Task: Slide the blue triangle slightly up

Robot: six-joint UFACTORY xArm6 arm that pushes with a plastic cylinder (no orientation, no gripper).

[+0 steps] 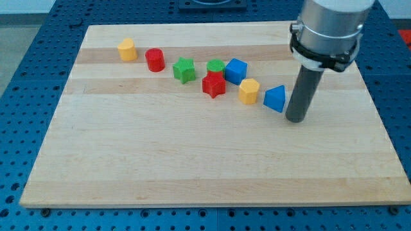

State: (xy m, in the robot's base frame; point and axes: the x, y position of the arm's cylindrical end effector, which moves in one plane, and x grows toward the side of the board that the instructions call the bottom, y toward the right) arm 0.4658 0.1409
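Note:
The blue triangle (275, 99) lies right of the board's middle, just right of a yellow hexagon block (249, 91). My tip (295, 120) rests on the board immediately to the triangle's right and slightly below it, almost touching its right edge. The rod rises from there to the arm's grey body at the view's top right.
A blue cube (236, 70), a green block (216, 66), a red star (213, 85) and a green star (184, 70) cluster left of the triangle. A red cylinder (155, 59) and a yellow block (128, 49) sit further left. The wooden board (192, 154) lies on a blue perforated table.

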